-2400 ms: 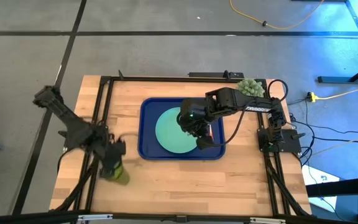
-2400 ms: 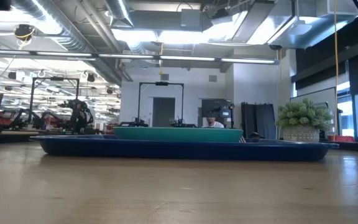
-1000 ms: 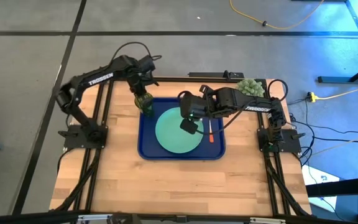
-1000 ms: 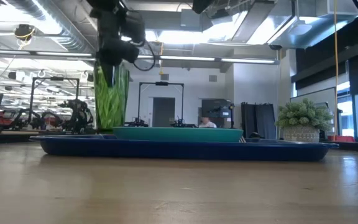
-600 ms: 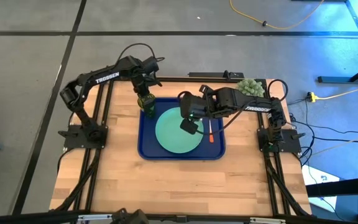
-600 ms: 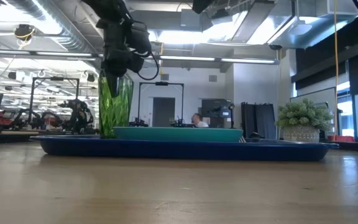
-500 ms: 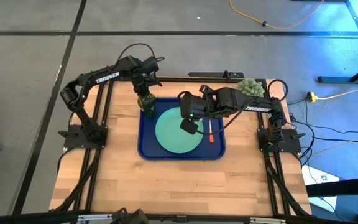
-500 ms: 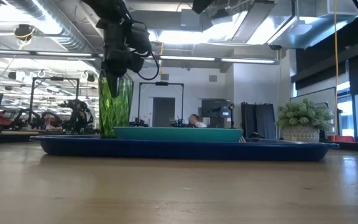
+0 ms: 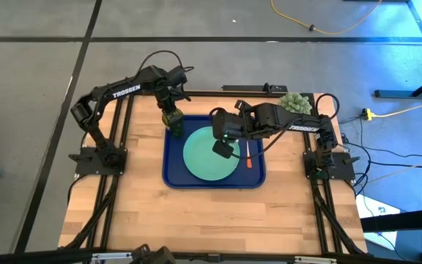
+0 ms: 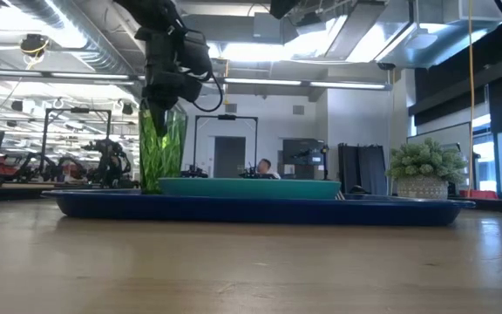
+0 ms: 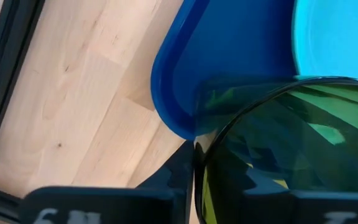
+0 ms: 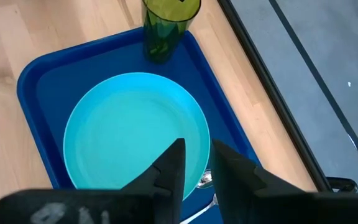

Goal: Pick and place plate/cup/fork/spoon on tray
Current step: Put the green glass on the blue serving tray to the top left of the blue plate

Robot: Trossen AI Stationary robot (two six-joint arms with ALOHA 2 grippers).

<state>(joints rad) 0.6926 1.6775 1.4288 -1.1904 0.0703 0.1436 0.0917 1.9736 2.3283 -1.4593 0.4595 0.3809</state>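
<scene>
The dark blue tray [image 9: 176, 176] lies mid-table with the mint-green plate [image 9: 205, 158] on it. My left gripper [image 9: 168, 110] is shut on the dark-green cup [image 9: 174, 123] at the tray's far-left corner; the cup also shows in the low view [image 10: 162, 148] and the right wrist view [image 12: 164, 28]. My right gripper [image 9: 224, 147] hovers over the plate's right part, open by a narrow gap and empty. An orange-red handle [image 9: 248, 157] lies on the tray right of the plate. A silver spoon bowl [image 12: 205, 180] shows beside the plate. The fork I cannot make out. My left gripper holds the cup at its top, by the rim [image 11: 199, 163], coming from above and pointing down. One dark finger [image 11: 178, 171] lies against the outside of the wall; the other is hidden behind the green glass. The cup stands upright, its base down inside the tray's far-left corner.
A pale green fuzzy plant [image 9: 297, 103] in a pot stands at the table's far right corner; it also shows in the low view [image 10: 423, 170]. Bare wood lies in front of the tray [image 9: 211, 213]. A black frame runs around the table's edges.
My left gripper has carried the cup toward the table's far side and into the tray's far-left corner, keeping it upright. It has stayed there for the last half second.
</scene>
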